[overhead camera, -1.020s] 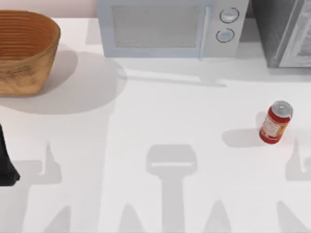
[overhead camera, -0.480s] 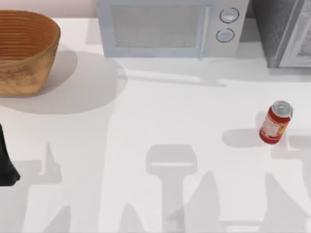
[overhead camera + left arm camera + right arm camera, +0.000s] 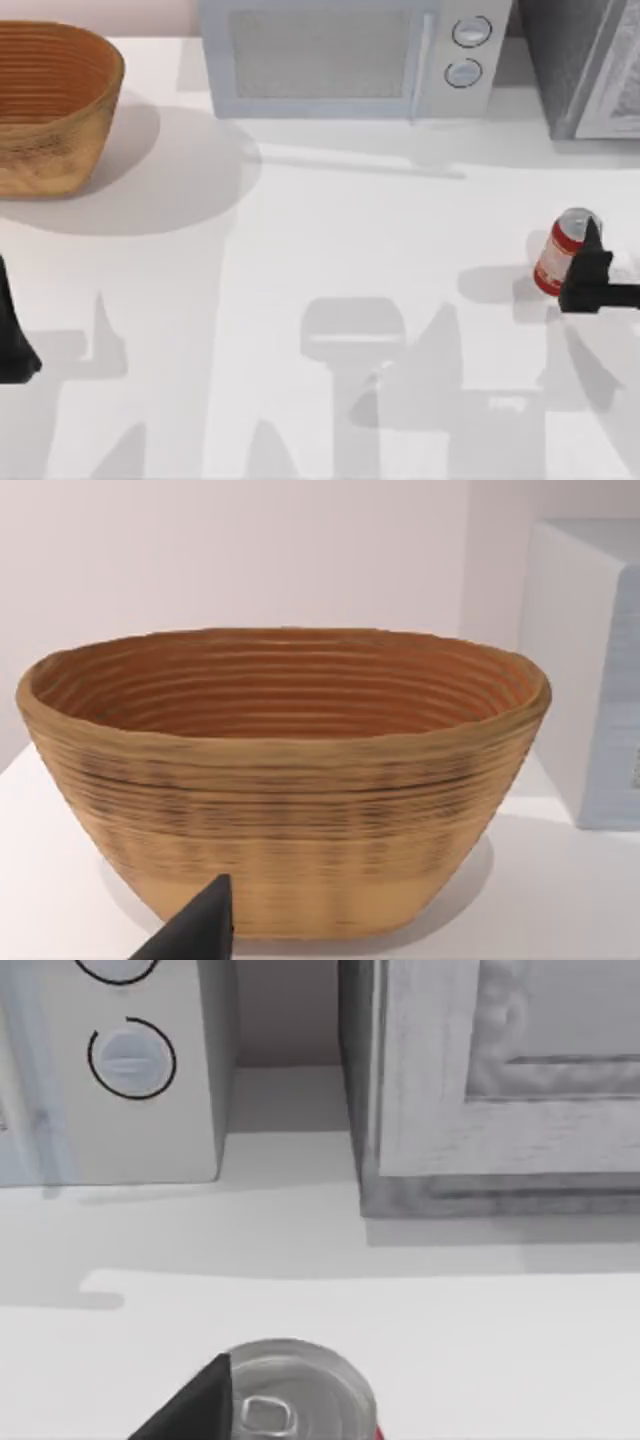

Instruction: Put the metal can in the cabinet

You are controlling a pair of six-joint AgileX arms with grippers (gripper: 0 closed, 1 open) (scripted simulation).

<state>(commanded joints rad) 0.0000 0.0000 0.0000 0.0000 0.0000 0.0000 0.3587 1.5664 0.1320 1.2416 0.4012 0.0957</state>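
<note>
Can (image 3: 560,255) label seemingly unreadable.

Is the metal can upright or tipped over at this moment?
Upright. The metal can stands on the table, silver top up, as the right wrist view shows. The right pincer is beside it.

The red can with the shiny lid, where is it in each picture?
Top view: the metal can stands on the table's right side, with the right gripper right beside it.
Left wrist view: no can; the basket is there.
Right wrist view: the can's silver top sits at the lower edge, close to the camera.
Shared landmark: the microwave's round knob, beyond the can.
</note>
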